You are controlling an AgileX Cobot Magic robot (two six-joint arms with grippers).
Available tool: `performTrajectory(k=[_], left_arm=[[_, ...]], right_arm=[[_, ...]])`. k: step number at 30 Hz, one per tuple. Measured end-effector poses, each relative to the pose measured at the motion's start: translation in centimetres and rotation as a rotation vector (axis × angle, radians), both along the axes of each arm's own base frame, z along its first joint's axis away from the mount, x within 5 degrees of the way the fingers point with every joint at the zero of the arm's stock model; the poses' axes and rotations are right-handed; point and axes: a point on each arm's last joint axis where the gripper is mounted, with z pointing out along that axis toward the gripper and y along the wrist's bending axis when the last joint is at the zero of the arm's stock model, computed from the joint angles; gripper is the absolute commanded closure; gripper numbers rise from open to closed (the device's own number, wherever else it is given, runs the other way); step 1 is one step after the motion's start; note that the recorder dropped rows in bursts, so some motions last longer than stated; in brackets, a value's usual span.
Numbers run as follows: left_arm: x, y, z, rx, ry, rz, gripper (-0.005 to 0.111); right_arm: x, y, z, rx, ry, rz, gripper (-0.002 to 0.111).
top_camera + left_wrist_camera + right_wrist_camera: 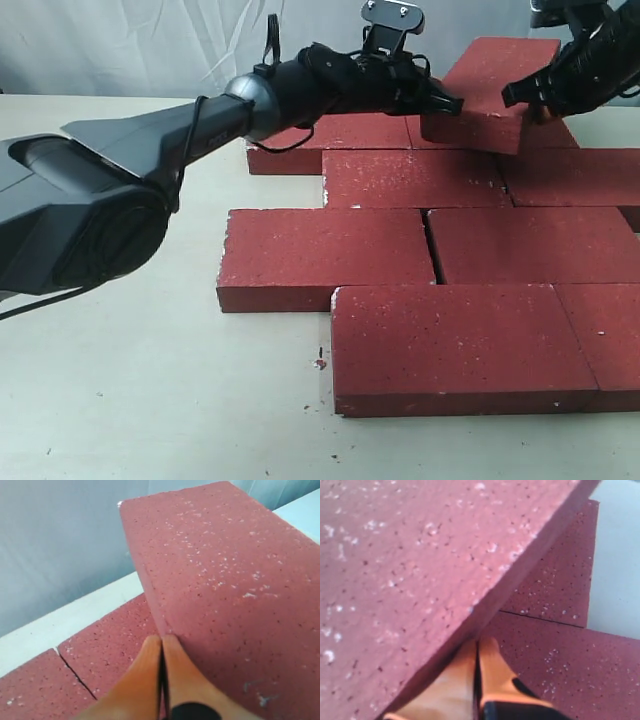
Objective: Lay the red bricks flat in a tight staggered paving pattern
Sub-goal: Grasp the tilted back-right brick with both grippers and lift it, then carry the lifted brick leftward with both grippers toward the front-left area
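Observation:
Several red bricks (440, 345) lie flat in staggered rows on the table. One more red brick (495, 85) is tilted up over the back row, its near edge low and its far end raised. My left gripper (452, 104) is shut, its tips (161, 639) against that brick's left lower corner. My right gripper (522, 98) is shut too, its tips (479, 642) pushed against the brick's right edge. In the left wrist view the tilted brick (220, 570) rises above flat bricks (100, 645). The right wrist view has it (405, 565) overhanging flat ones (560, 675).
The pale table (150, 400) stretches to the left and front of the bricks. A few red crumbs (320, 363) lie by the front brick's corner. A white curtain (150, 40) hangs behind. The left arm (150, 150) reaches across from the left.

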Motion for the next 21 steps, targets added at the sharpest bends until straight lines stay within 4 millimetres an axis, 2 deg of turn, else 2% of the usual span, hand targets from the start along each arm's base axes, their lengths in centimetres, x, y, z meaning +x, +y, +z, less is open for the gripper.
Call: performTrajectory(k=[5,14,21], left_arm=[[-0.8,1.1,3.0,0.13,-0.036,-0.032,0.107],[-3.6,3.5,6.9,0.219,-0.068,-0.027,0.107],[-7.1,7.1,10.3,0.222,-0.127,0.049,0.107]], right_arm=[[-1.3,1.5,3.0,-0.041,-0.02,0.064,0.109],[-3.2,4.6,5.1,-0.056,0.023,0.159,0.109],[-5.0,8.3,7.1,-0.065,0.01,0.245,0.109]])
